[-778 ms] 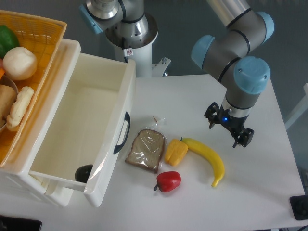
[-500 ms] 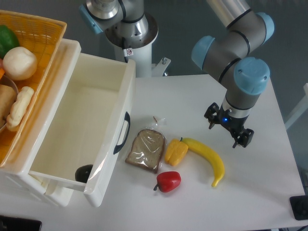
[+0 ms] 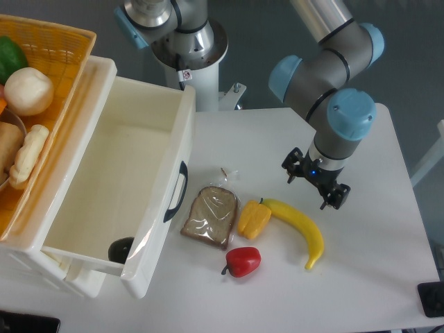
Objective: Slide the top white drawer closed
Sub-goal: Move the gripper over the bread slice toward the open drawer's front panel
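Spread wide and holding nothing, the tool (image 3: 313, 182) hangs over the surface (image 3: 388, 236) just above the banana (image 3: 298, 223), right of the bagged bread slice (image 3: 210, 216). Well left of the banana, the top white drawer (image 3: 132, 187) stands pulled out, dark handle (image 3: 177, 191) facing the bread.

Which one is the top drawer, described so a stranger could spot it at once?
Look at the white cabinet on the left, under the yellow wicker basket. The top white drawer is the deep box pulled far out, showing its cream inside. Its front panel carries a dark curved handle, unlike the shut lower drawer beneath it.
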Motion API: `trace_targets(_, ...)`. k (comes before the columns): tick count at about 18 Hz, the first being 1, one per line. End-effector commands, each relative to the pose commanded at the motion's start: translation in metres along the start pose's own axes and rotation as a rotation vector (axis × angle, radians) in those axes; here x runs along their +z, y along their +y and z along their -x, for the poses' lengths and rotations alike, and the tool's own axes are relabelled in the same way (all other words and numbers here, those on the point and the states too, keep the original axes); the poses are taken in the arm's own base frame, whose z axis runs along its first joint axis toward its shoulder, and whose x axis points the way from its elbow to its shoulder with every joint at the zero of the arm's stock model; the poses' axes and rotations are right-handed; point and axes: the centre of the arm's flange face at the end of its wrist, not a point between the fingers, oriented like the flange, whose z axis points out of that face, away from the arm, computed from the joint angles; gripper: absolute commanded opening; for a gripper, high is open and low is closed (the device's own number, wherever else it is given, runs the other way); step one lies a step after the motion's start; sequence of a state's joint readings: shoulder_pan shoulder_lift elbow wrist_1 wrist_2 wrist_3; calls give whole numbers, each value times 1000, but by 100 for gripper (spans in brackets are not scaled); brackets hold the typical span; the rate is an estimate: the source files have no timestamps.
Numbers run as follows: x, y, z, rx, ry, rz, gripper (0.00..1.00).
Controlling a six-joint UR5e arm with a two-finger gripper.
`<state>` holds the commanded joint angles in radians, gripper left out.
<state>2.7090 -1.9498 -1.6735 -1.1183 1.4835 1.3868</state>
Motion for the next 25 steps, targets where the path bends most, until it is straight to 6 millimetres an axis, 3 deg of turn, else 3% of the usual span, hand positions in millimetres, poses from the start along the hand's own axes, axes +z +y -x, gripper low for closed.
trace_targets(2,-6,-13,-6,-57,9,-78,100)
trace_targets(5,-8,-28,-16,-210,43,-114,69)
trace_targets(6,-8,-37,-20,-227,51,-124,64)
trace_targets(9,-7,-56,-32,-278,106,-176,33)
trace_targets(12,-19,-76,-49,-279,151,-228,16)
trace_targets(14,-36,-85,-57,-308,153,-253,12)
trace_targets(18,-49,-111,-67,-355,185,-322,7)
trace_targets(21,-50,-128,-79,-353,198,-321,6)
trace_targets(25,-55,-131,-92,-359,236,-301,3)
